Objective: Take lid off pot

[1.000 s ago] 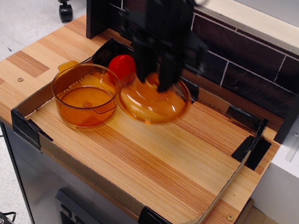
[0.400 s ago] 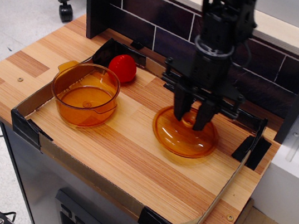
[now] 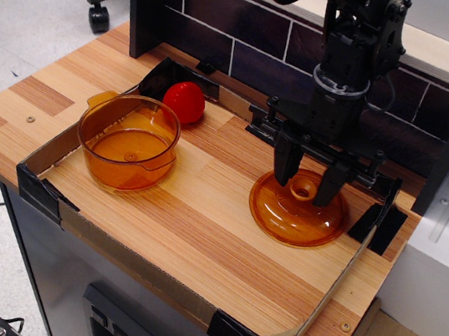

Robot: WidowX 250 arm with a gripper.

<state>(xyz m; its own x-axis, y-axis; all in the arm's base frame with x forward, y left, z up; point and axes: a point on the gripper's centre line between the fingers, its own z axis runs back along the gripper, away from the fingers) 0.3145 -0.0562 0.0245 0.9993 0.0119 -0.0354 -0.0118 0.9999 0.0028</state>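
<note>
Over at the four-o'clock side of the counter, in the single view on offer, the lid lies flat on the wood with its dome up and its pale ring knob showing in the centre. Directly above it hangs the hand, its two dark fingers spread apart, one at the nine-o'clock side of the knob and one at the three-o'clock side. Neither seems to press the knob; a sliver of amber shows between each tip and the ring, so I judge the grip released, though contact at the far side cannot be ruled out.

Well apart, toward nine o'clock from the lid, stands the pot, open-topped and upright, with nothing on its rim. Just beyond it at one o'clock sits a red ball, near the pot but not touching.

Since the lid rests clear of the pot, the task looks all but finished. What the coming move turns on is that the lid lies straight below the hand, so a plain vertical rise should leave it undisturbed; any sideways drift could catch the knob with a finger.
</note>
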